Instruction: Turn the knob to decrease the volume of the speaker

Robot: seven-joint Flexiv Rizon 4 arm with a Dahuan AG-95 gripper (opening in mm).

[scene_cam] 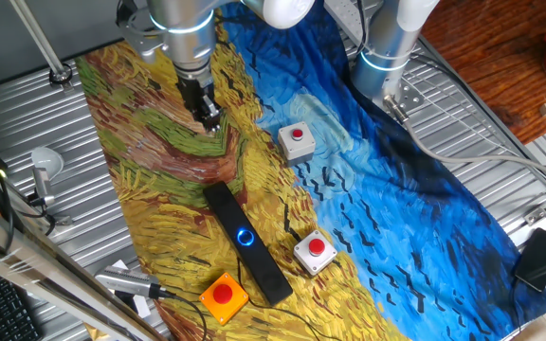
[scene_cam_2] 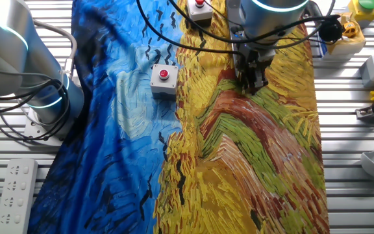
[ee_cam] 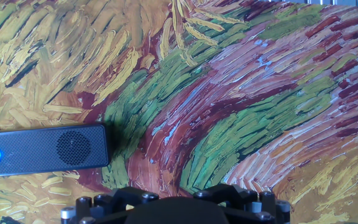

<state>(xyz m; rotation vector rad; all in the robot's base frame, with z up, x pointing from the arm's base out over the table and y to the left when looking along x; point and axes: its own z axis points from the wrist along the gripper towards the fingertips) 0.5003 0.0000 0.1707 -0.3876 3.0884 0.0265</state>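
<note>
The knob [scene_cam: 245,237] glows blue near the middle of the speaker [scene_cam: 245,241], which lies on the painted cloth [scene_cam: 368,208] of the surface. Nothing touches it, so I judge the turning is not yet begun. The pincer [scene_cam: 207,116] hangs well apart beyond the speaker's end, pointing down; it is released, about half open.

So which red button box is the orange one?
The orange button box sits at the near edge of the cloth, beside the black speaker bar's end. The other two red-button boxes are white.
</note>
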